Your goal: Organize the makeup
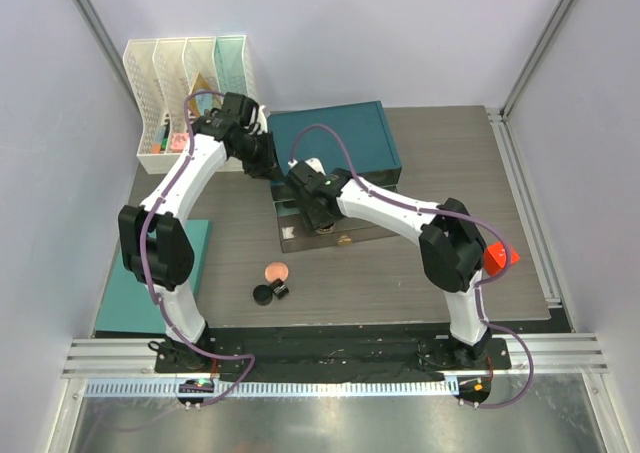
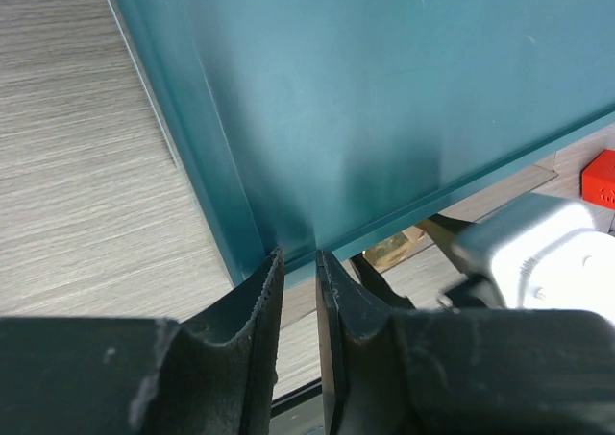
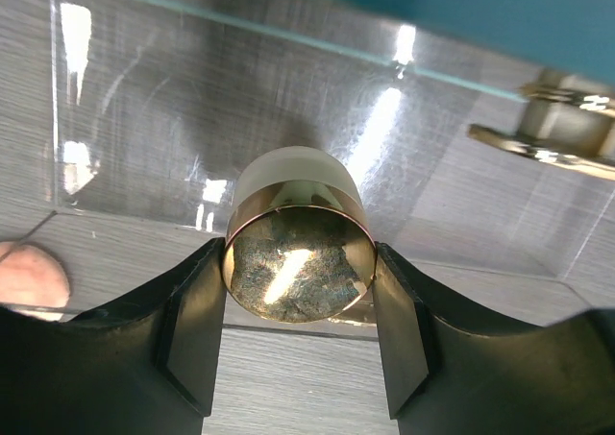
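Left arm [image 1: 190,173] jaws pinching, right arm [image 1: 385,205] jaws clamping

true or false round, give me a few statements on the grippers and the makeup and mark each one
1. The right gripper grips a gold-capped bottle. True.
2. The pink compact lies on the table beside two black jars. True.
3. The left gripper hangs wide open over the compact. False: it pinches the edge of the teal lid.
4. The red cube sits in the file rack. False: it is at the table's right side, by the right arm.
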`<state>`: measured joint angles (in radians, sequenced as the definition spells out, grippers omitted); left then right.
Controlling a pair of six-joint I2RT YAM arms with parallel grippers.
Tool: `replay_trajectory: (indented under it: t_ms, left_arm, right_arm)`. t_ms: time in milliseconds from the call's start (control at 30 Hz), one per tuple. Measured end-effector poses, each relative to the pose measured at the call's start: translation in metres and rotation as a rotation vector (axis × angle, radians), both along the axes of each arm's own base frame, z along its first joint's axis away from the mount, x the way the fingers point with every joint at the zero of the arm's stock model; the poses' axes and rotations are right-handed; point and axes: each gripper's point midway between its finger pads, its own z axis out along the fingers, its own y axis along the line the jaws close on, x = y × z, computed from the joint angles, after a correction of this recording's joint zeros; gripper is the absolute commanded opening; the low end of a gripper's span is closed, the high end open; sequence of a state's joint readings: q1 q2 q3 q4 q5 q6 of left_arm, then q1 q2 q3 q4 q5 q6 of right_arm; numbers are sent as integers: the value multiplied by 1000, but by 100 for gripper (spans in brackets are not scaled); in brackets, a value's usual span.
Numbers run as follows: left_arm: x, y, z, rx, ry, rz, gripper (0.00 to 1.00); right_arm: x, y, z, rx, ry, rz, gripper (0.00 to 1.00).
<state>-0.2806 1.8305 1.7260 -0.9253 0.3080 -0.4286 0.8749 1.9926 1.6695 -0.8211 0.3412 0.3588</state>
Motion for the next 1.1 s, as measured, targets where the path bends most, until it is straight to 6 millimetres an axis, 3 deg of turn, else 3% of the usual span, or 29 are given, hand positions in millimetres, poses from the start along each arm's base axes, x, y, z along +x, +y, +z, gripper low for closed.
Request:
replay_trajectory:
  t_ms: [167,400,500,733,900,1100]
  left_arm:
    - [0,0,0,1,0,0,24]
    - [0,0,0,1,1,0,24]
    - [0,0,1,2,0,0,24]
    - [0,0,0,2,0,0,24]
    - [1,0,0,1,0,0,24]
    - [1,0,0,1,0,0,24]
  right_arm:
    - [-4,-2,-6,-11,24,-12,62]
    - [2,3,5,13,2,-22,77]
    - [2,2,12,20,-13,-25,79]
    - [-3,-2,50,84,-74,-14,78]
    - [-29,20,72,136,-95,110,78]
    - [-102,75,63,151,-40,373,75]
